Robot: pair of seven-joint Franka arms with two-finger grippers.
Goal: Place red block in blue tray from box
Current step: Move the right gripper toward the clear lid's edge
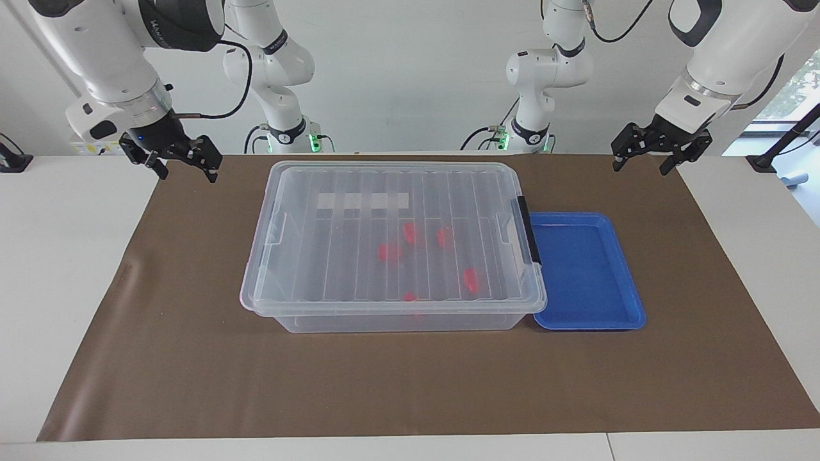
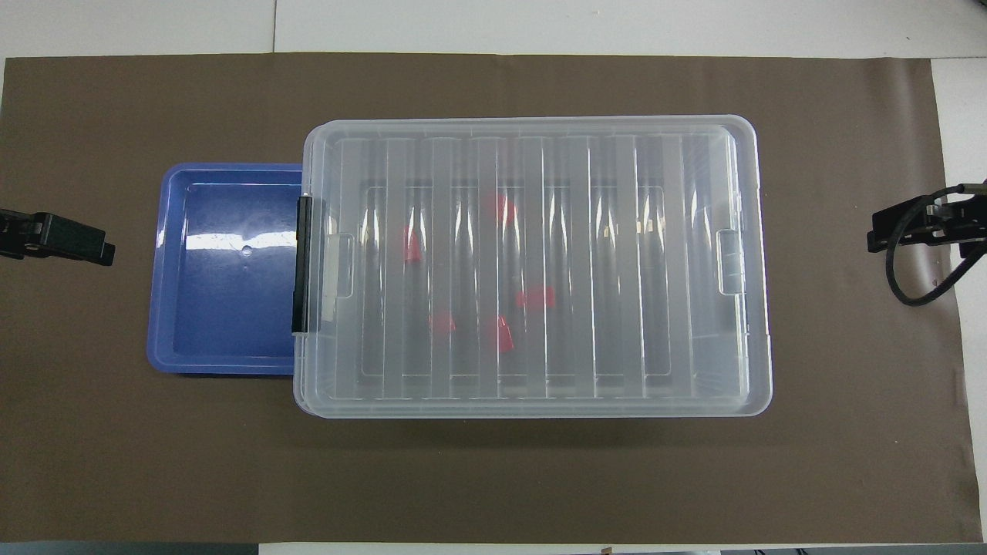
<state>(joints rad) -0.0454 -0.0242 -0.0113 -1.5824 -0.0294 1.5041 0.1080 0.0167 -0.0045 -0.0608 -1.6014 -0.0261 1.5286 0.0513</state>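
Left claw: black two-finger type, released and carrying nothing, hanging in the air at the left arm's end of the table, over the edge of the brown paper mat; arm waiting. Right claw: same type, likewise released and carrying nothing, over the mat's edge at the right arm's end. Large clear plastic box: at the middle of the mat, its ribbed see-through lid seated on top, a black side latch on the end toward the left arm. Small bright red plastic blocks, five seen through the lid, all loose on the box floor; one example, red block. Shallow rectangular blue plastic tray: just beside the box at its latch end, partly tucked under the lid's overhang, holding nothing. Status, as judged: task not begun; lid to come off, one block to be lifted out and set in the tray.
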